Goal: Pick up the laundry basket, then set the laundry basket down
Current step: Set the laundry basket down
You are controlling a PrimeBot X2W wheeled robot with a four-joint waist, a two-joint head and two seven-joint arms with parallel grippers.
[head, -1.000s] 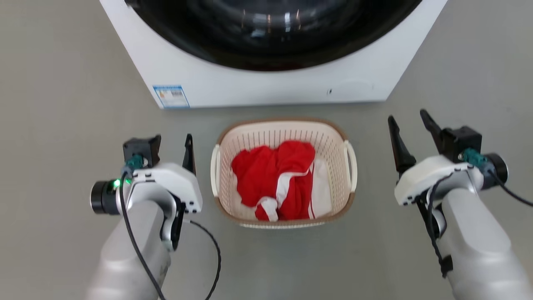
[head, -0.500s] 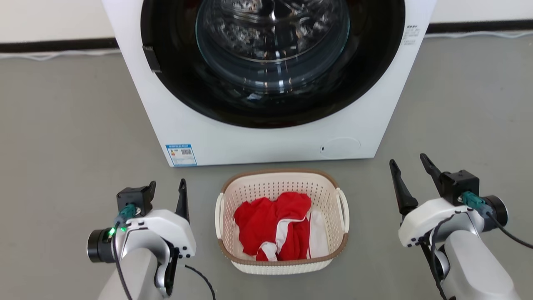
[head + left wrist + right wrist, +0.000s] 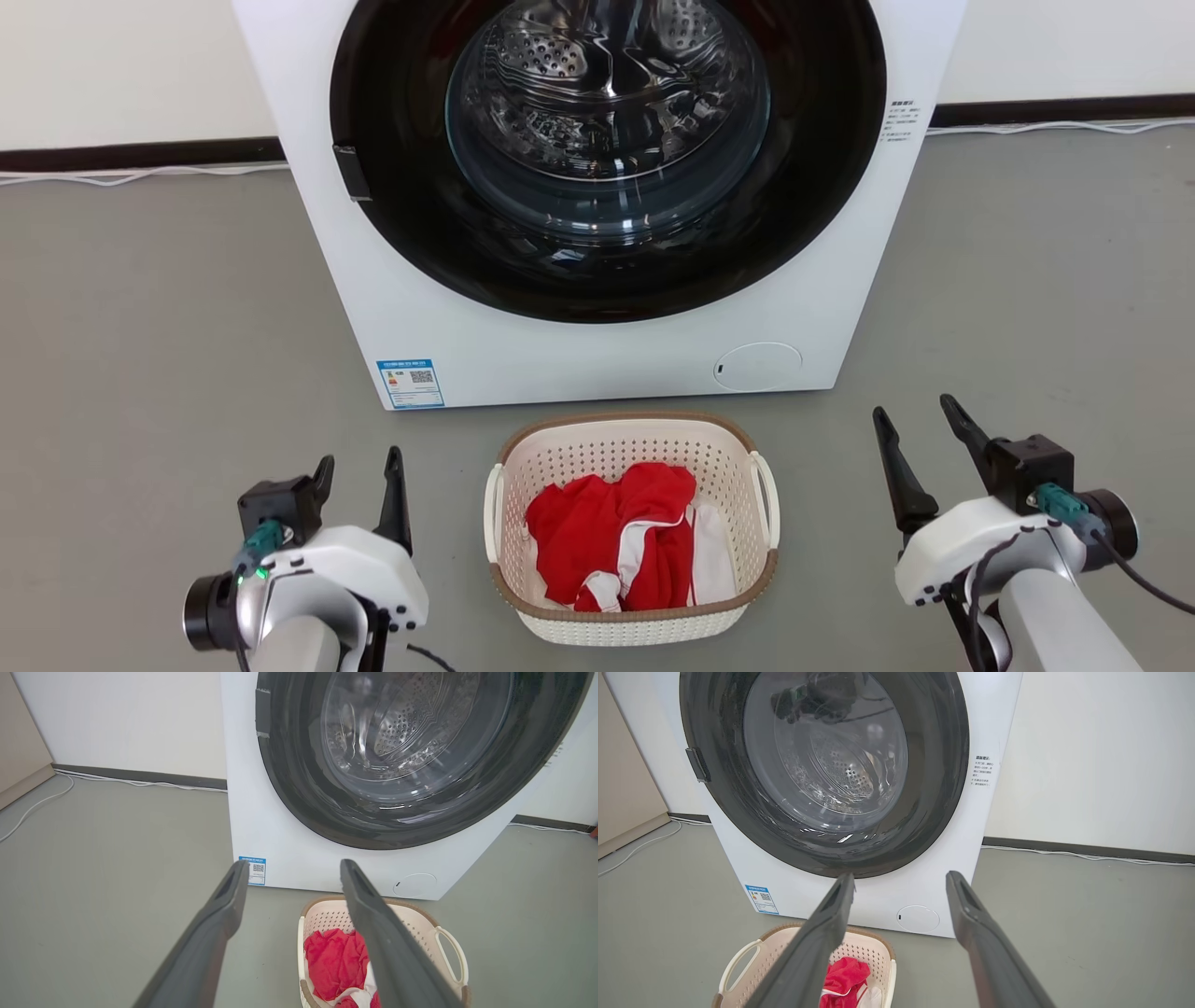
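Tilting upward over the last second, the head camera now takes in far more of the washer and the wall behind it; the things themselves lie as they did. The left gripper point(image 3: 359, 459) has its two long dark fingers spread apart with nothing between them. It hangs over the grey floor point(image 3: 140, 327) to the left of the basket, clear of the near handle. The right gripper point(image 3: 913, 411) is likewise spread and empty, and stands farther off on the basket's other side.

Between them, touched by neither, the small cream-white perforated plastic laundry basket point(image 3: 635, 627), with its brown woven-look rim and two white side handles, sits on the floor. It is just in front of the white front-loading washing machine point(image 3: 579, 355). A crumpled red garment with white stripes point(image 3: 607, 532) lies inside it, with a white cloth point(image 3: 714, 560) tucked against the right wall.

The washer's round, dark-rimmed glass door shows the perforated steel drum behind it. A blue label point(image 3: 411, 383) marks its lower left corner and a round cover point(image 3: 758, 366) its lower right. A white cable point(image 3: 140, 175) runs along the dark skirting at the foot of the wall.
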